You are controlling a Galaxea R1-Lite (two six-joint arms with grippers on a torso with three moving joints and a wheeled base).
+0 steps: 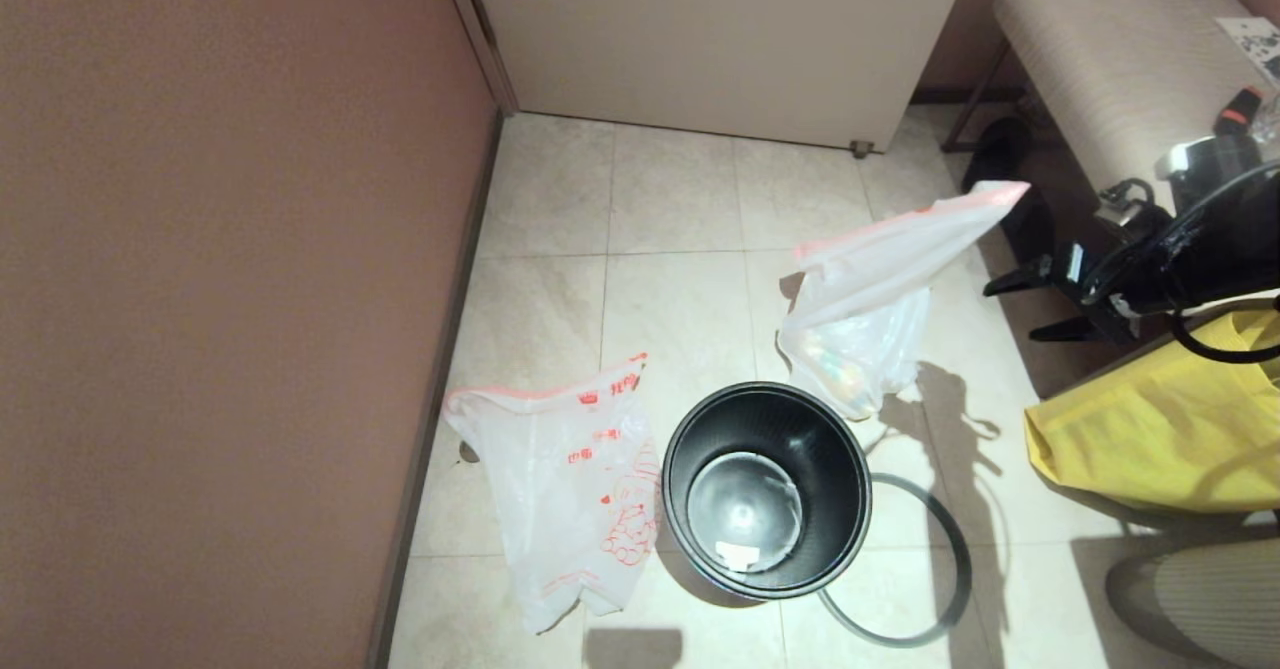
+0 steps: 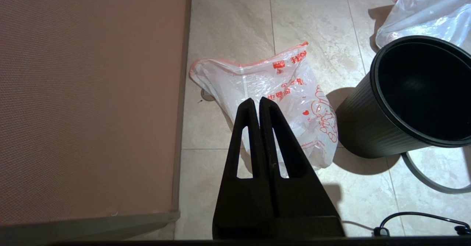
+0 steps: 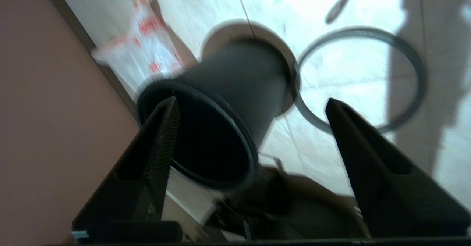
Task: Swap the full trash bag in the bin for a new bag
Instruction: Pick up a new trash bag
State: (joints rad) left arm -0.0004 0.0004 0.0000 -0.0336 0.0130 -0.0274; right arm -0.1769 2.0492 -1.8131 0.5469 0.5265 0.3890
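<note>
Behind the bin (image 1: pixel 767 489) — full trash bag (image 1: pixel 865 321)

The right gripper (image 1: pixel 1030 301) is raised at the right side, its 2 fingers (image 3: pixel 368 154) spread wide; the left gripper (image 2: pixel 259 104) is parked, fingers pressed together

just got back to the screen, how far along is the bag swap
Done: the full bag is out, on the floor behind the bin, which stands bare with its hoop on the tiles beside it. In hand: nothing; the right tool hangs open beside that bag. Left: the new bag lies untouched by the wall, still to be fitted and hooped.
</note>
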